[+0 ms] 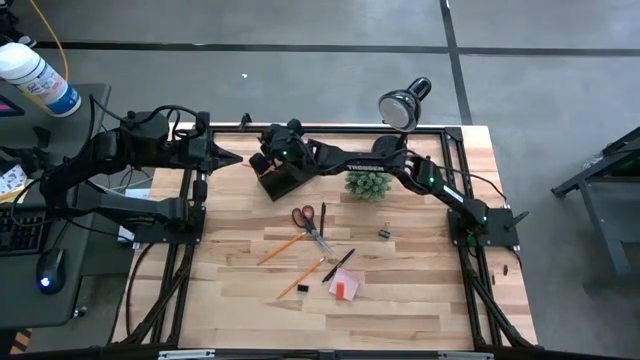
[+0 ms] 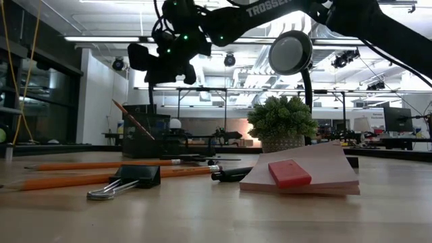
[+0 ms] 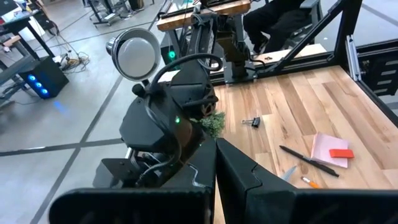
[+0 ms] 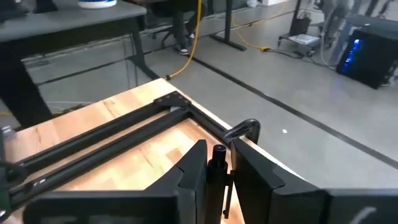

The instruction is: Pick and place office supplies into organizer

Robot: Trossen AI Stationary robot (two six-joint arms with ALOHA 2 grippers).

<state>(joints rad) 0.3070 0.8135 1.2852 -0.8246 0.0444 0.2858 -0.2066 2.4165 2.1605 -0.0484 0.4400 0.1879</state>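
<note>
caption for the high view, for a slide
Right gripper holds a pen above the organizer; scissors lie nearby.

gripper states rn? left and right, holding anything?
Left gripper: shut, empty, parked at the table's far left edge.
Right gripper: shut on a thin black pen, above the organizer.
</note>
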